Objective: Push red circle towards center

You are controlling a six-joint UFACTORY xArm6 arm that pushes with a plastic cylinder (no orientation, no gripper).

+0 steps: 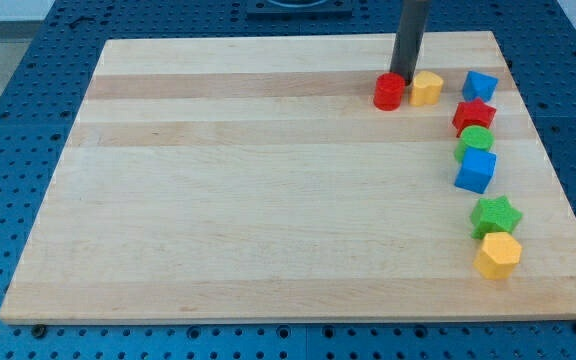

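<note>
The small, rigid, light-looking red circle block (pixel 389 92) should slide easily on the wooden bench (pixel 268 200); the gripperless rod's tip (pixel 401 76) touches its upper-right edge, a suitable pushing spot.

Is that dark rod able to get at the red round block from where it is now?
Probably yes. My tip is right at the red circle, at its upper edge in the view, with nothing between them. The yellow block sits just to the right, not in the way.

My tip (pixel 404 76) touches the red circle (pixel 389 92) from behind.
</note>
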